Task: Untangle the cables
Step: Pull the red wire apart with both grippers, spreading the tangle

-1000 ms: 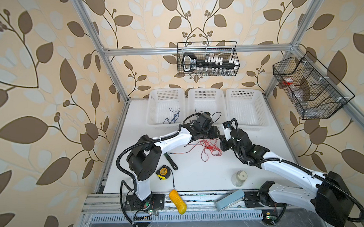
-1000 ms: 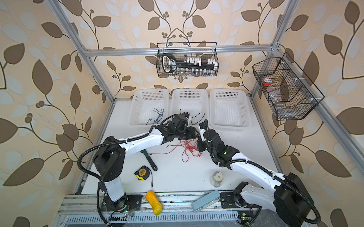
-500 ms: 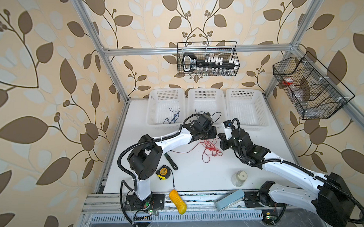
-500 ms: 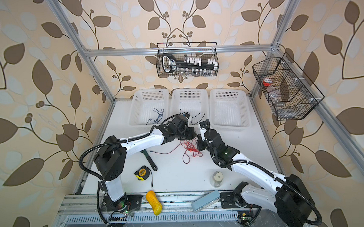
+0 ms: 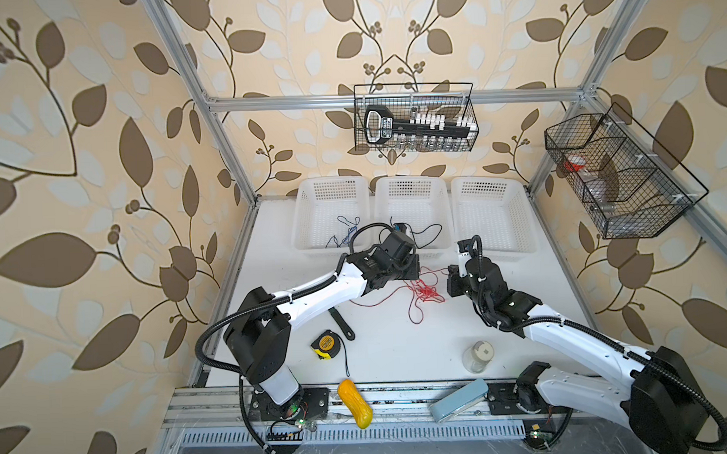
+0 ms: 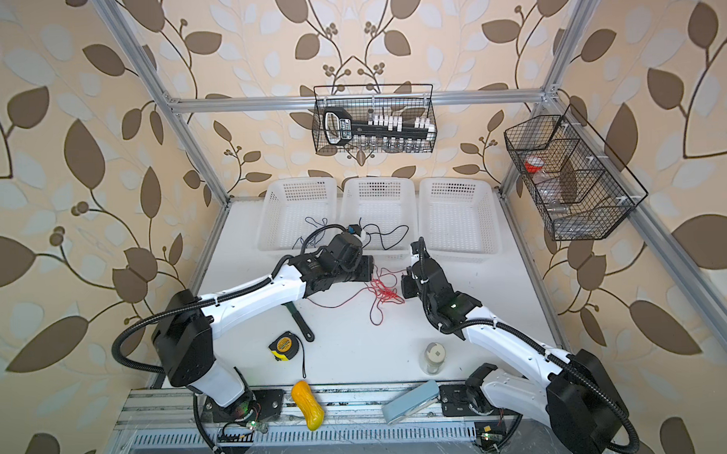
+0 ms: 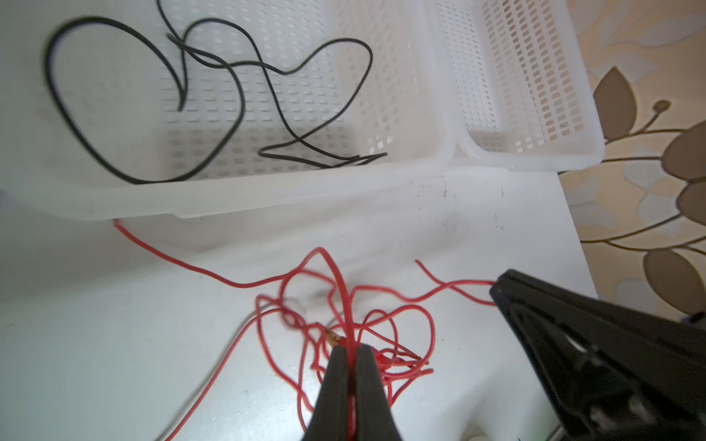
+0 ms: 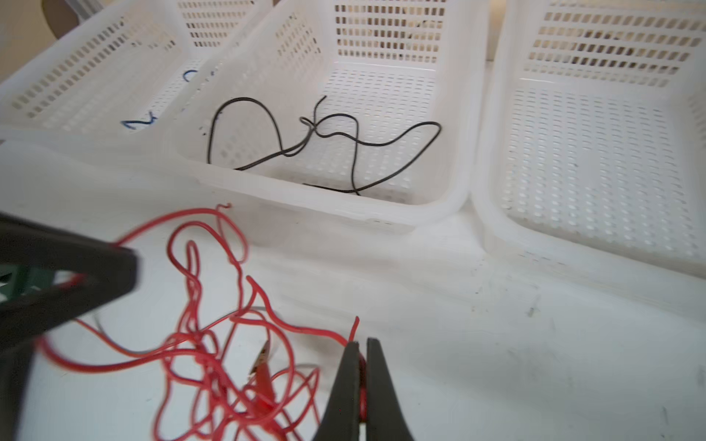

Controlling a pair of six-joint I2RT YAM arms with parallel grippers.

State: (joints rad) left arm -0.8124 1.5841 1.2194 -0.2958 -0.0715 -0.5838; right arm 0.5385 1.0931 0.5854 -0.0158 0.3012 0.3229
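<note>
A tangle of red cables lies on the white table in front of the baskets, between my two grippers. My left gripper is shut on a red strand that rises out of the tangle. On the tangle's other side, my right gripper is shut on another red strand near its loose end. A small clip end shows inside the knot. A black cable lies in the middle basket, and a blue cable in the left basket.
Three white slotted baskets line the back of the table. Nearer the front are a black tool handle, a yellow tape measure and a clear jar. A yellow object and a blue-grey box rest on the front rail.
My left gripper has gone from open to shut, taking hold of a red strand. The right gripper has stayed shut on its strand and has hardly moved.
</note>
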